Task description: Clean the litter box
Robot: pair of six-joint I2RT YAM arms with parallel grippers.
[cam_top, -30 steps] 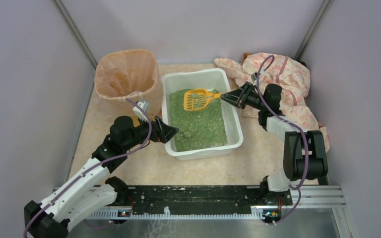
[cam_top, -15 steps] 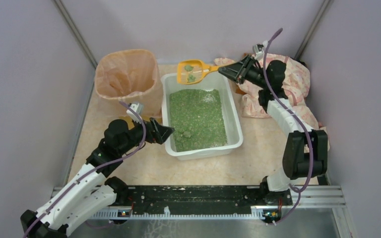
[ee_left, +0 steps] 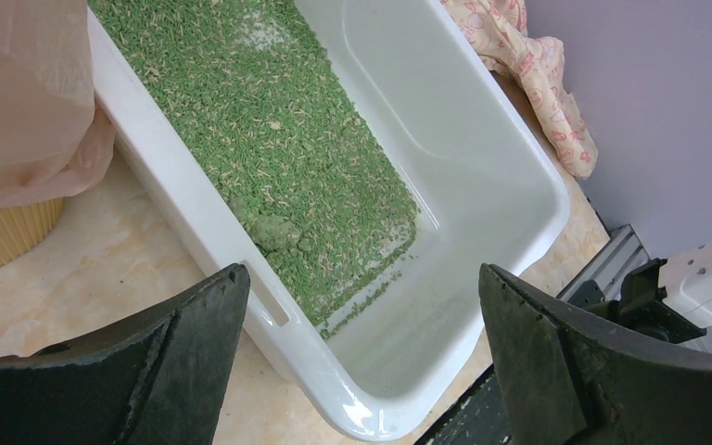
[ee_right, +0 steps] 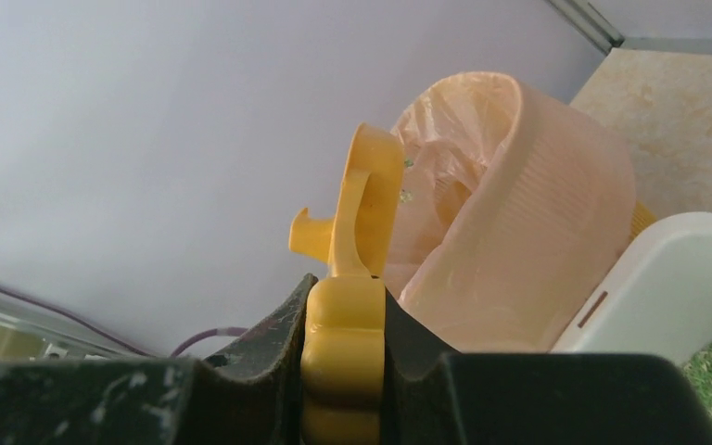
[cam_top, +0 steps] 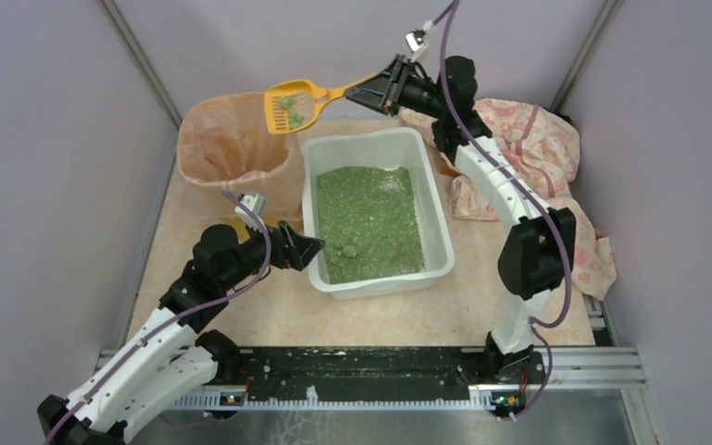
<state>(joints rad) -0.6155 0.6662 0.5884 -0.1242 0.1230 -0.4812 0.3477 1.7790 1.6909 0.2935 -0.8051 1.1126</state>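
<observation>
Overhead and wrist views of a beige marbled bench [cam_top: 269,311] bearing the cleaning set-up. White rectangular plastic litter box [cam_top: 371,141], round-cornered and rimmed, stands at mid-bench between a round bin lined with a peach plastic bag [cam_top: 273,167] at its far left and a crumpled pink patterned cloth [cam_top: 538,158] on its right. Green granular litter [cam_top: 371,209] covers most of the tub floor, with bare white plastic along the right side in the left wrist view; one green clump [cam_top: 346,249] lies toward the near-left corner. The right arm's fingers [cam_top: 375,93] are clamped on the handle of an orange-yellow slotted plastic scoop [cam_top: 295,105], held aloft with its head over the far right rim of the bin and a few green lumps in its bowl. The left arm's fingers [cam_top: 311,250] are spread wide and hold nothing, poised just beside the near-left wall of the litter box; whether they touch the wall cannot be told
</observation>
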